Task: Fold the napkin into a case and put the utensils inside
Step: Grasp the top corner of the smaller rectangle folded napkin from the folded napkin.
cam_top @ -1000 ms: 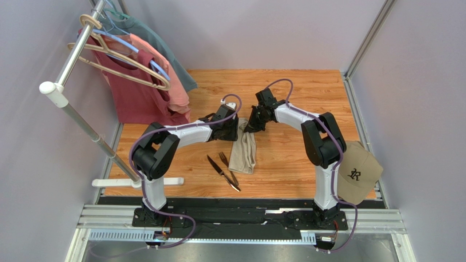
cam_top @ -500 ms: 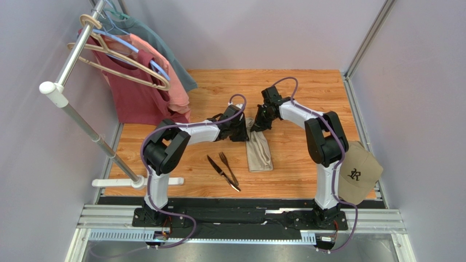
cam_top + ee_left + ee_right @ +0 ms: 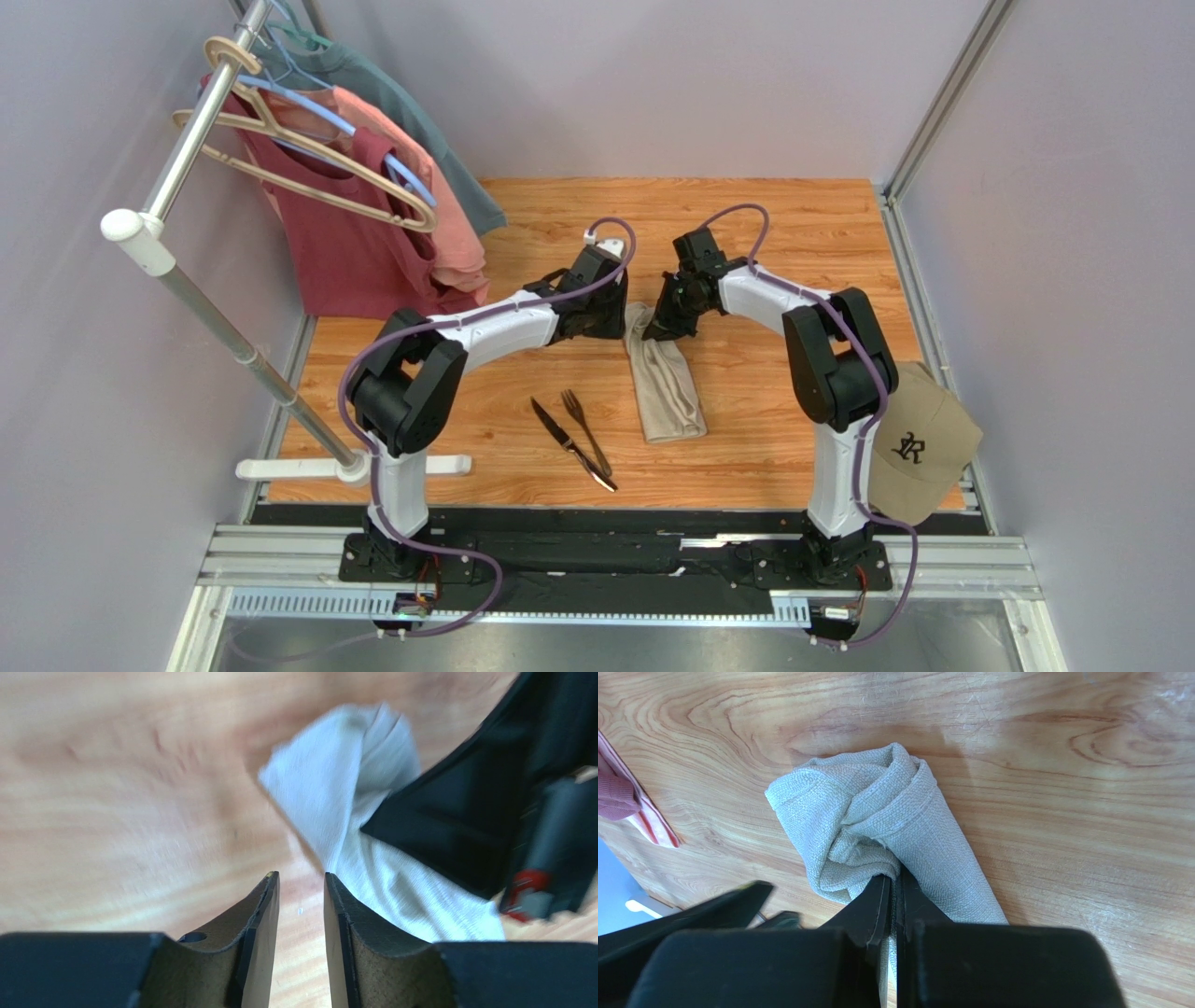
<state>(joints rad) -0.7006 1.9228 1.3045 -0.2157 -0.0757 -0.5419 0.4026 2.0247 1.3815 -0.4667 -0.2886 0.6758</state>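
The beige napkin (image 3: 666,381) lies folded into a narrow strip in the middle of the wooden table (image 3: 786,238). Its far end is bunched up. My right gripper (image 3: 657,325) is shut on that far end, and the right wrist view shows a fold of the napkin (image 3: 878,812) pinched at the right gripper's (image 3: 892,878) tips. My left gripper (image 3: 617,319) hovers just left of the same end. In its own view the left gripper (image 3: 302,878) is open over bare wood, with the napkin (image 3: 344,791) beyond. The dark fork (image 3: 582,420) and knife (image 3: 568,441) lie side by side left of the strip.
A clothes rack (image 3: 197,140) with red (image 3: 351,238) and pink shirts (image 3: 449,224) stands at the table's left back. A tan cap (image 3: 919,441) sits at the right front edge. Grey walls close in the table on three sides.
The napkin strip has shifted right with my right gripper. My left gripper closed in on the napkin's far end, then rose and drew back to the left.
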